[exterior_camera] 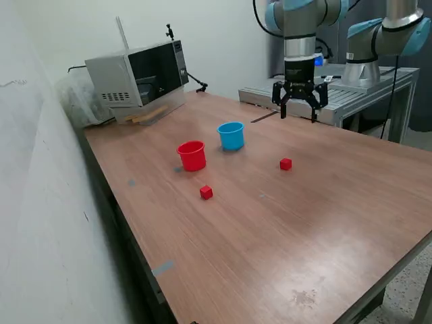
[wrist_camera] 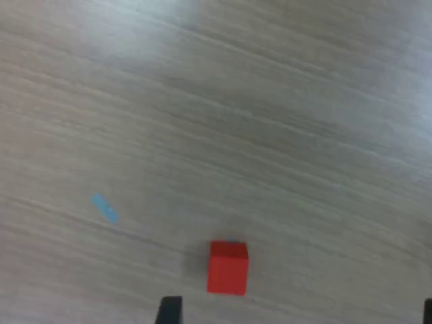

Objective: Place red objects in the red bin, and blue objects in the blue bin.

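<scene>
The red bin (exterior_camera: 192,155) and the light blue bin (exterior_camera: 231,135) stand upright side by side on the wooden table (exterior_camera: 283,229). One small red cube (exterior_camera: 285,164) lies to the exterior view's right of the bins. Another red cube (exterior_camera: 206,192) lies in front of the red bin. No blue objects are in view. My gripper (exterior_camera: 298,115) hangs open and empty above the table's far edge, behind the cubes. In the wrist view a single red cube (wrist_camera: 228,267) lies on the wood near one dark fingertip (wrist_camera: 170,309), outside the jaws.
A grey microwave-like box (exterior_camera: 138,74) stands at the back, on the exterior view's left. A metal platform (exterior_camera: 351,94) carrying a second arm (exterior_camera: 378,40) adjoins the table behind my gripper. Small blue tape marks (wrist_camera: 104,208) are stuck on the wood. A wall runs along the left.
</scene>
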### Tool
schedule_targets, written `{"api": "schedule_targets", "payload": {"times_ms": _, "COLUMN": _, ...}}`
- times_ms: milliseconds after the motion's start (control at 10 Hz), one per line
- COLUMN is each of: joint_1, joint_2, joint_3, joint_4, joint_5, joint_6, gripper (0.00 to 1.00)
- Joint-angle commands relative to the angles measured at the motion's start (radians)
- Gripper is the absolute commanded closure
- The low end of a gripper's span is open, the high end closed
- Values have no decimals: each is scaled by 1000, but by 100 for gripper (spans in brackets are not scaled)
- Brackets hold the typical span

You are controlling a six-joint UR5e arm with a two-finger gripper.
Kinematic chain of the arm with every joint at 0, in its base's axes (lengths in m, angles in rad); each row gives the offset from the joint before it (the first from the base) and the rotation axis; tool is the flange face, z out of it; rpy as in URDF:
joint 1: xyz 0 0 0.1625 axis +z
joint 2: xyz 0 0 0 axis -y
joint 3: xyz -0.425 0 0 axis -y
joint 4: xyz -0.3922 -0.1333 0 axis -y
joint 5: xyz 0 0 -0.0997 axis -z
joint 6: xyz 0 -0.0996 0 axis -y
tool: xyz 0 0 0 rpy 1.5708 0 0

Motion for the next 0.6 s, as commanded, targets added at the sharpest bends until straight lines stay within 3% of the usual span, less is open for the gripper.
{"api": "schedule_targets", "payload": {"times_ms": 0, "joint_1": 2, "joint_2": 109, "joint_3": -24, "joint_4": -65, "joint_5": 0, "joint_6": 18, "gripper": 0}}
{"api": "schedule_targets", "payload": {"times_ms": 500, "joint_1": 1, "joint_2": 195, "joint_3": -88, "joint_4": -89, "joint_5": 2, "joint_6": 18, "gripper": 0}}
